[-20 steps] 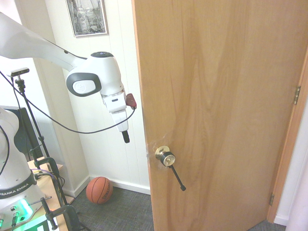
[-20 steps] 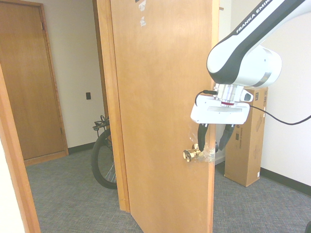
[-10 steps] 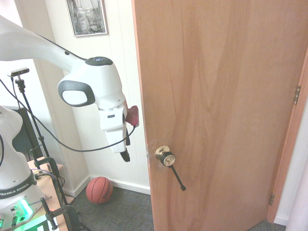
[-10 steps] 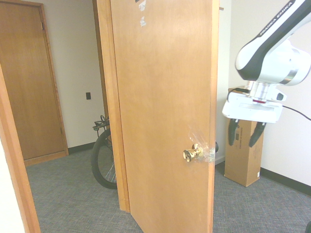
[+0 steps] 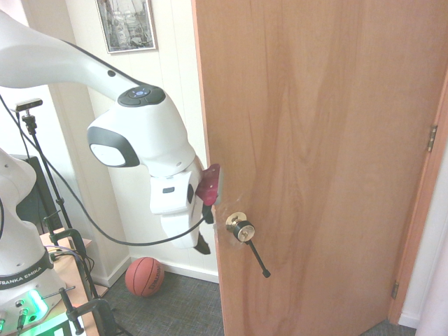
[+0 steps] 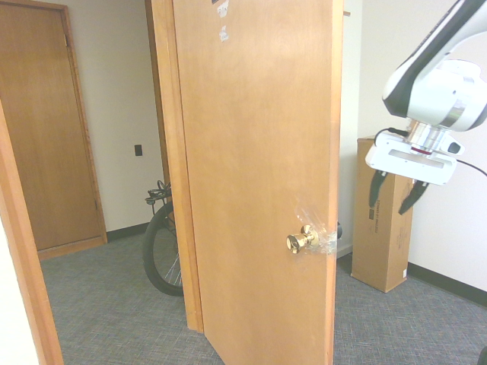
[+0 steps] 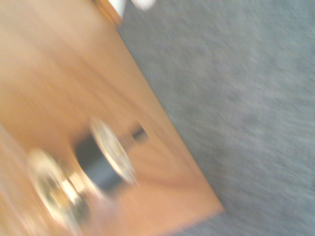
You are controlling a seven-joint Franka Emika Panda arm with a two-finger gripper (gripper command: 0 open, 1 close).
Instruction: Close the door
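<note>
We judge this the approach: our end effector (image 6: 396,198) is spread wide and empty. The door (image 6: 259,167) stands ajar (knob (image 5: 241,228) untouched); next, we should push it shut.

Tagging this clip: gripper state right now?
Gripper: open, fingers apart, nothing between them; not on the knob.

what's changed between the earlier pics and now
The gripper has moved at about the same height and, in the second exterior view, right, away from the door; its fingers stay open, nothing grasped. The door, still ajar, knob and ball stayed put.
</note>
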